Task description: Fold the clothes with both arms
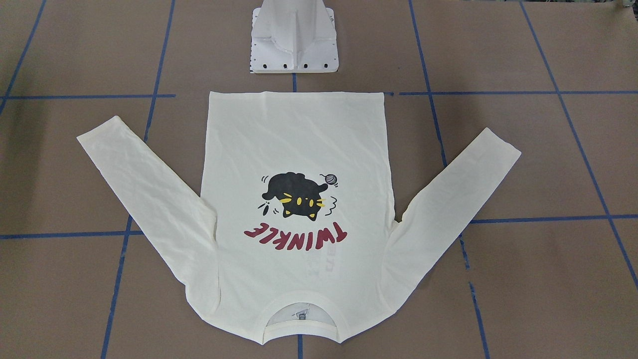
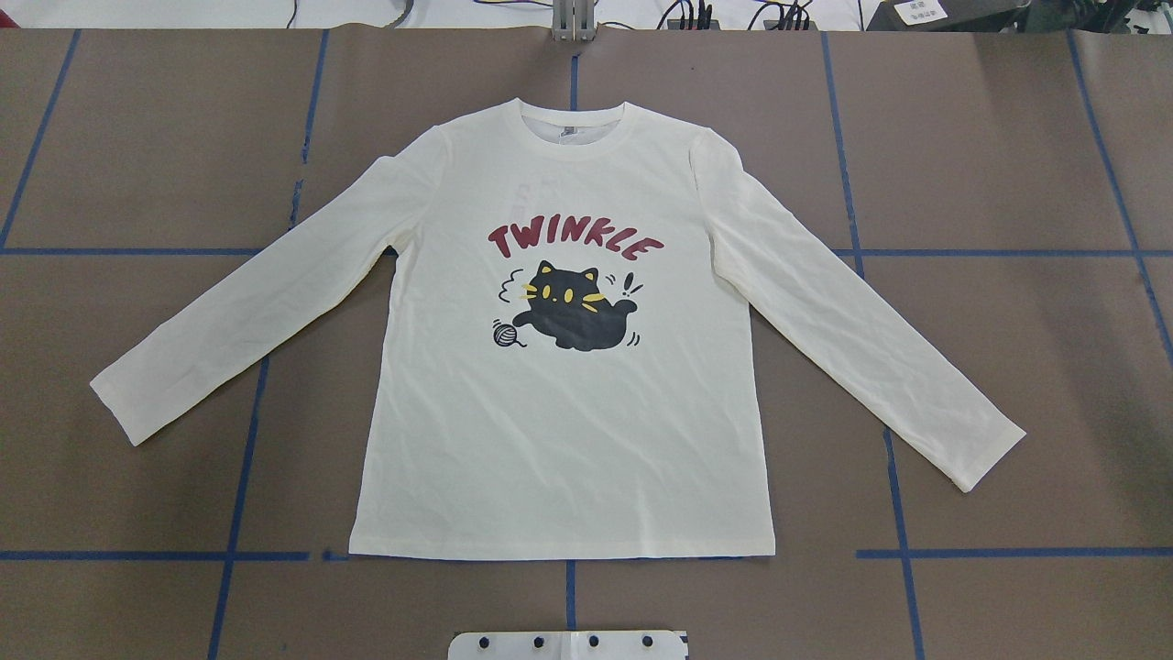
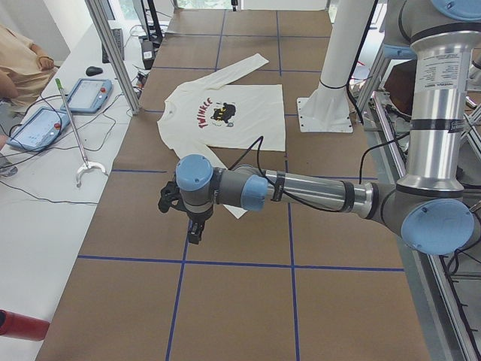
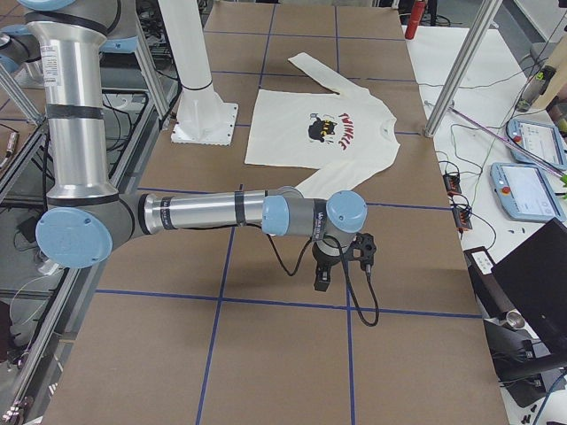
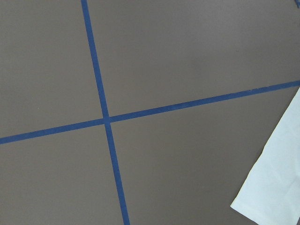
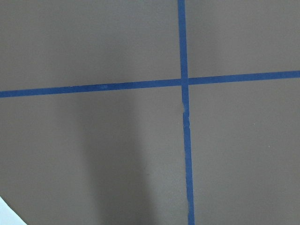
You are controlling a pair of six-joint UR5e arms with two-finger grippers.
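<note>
The clothes are one cream long-sleeved T-shirt (image 2: 568, 440), lying flat with the print side up and both sleeves spread out; the black cat and red "TWINKLE" lettering (image 1: 294, 232) show. Its collar lies on the side away from the robot. The left arm (image 3: 316, 192) reaches out high over the brown table, and its gripper (image 3: 194, 229) hangs just past the left sleeve cuff (image 5: 276, 187). On the other side, the right arm (image 4: 204, 212) holds its gripper (image 4: 322, 279) above the table beyond the right sleeve. I cannot tell whether either gripper is open or shut.
The white pedestal (image 1: 294, 40) stands close to the shirt's hem. Blue tape lines (image 2: 238, 458) grid the brown table. A side bench carries teach pendants (image 3: 41, 128), cables and a grabber stick, with a person (image 3: 19, 60) seated there.
</note>
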